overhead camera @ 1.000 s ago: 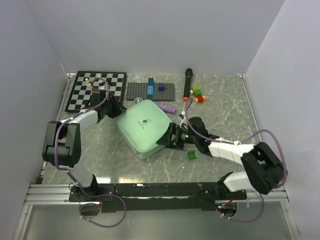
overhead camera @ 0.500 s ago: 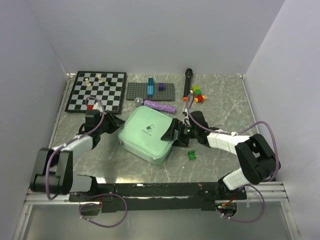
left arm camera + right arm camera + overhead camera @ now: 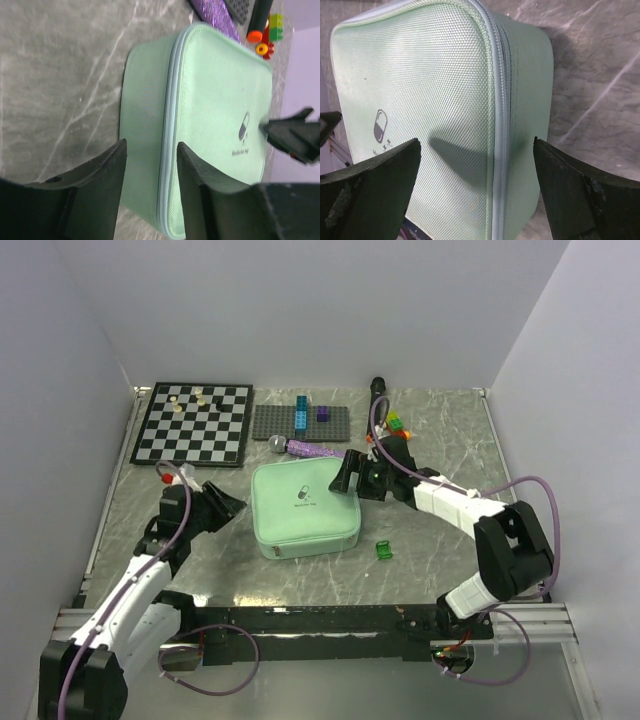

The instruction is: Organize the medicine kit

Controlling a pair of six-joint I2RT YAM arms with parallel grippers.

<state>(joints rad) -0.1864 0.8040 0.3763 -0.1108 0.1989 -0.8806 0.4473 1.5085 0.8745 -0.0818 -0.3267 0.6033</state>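
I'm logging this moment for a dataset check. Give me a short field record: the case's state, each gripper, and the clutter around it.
case: mint-green zip medicine kit, shut, lying flat, pill logo up
left: left gripper, fingers open, beside the case's left edge, holding nothing
right: right gripper, fingers open, at the case's far right corner, holding nothing
near clutter: small green block at front right; purple glittery stick behind
far clutter: black-and-white chessboard; grey studded plate
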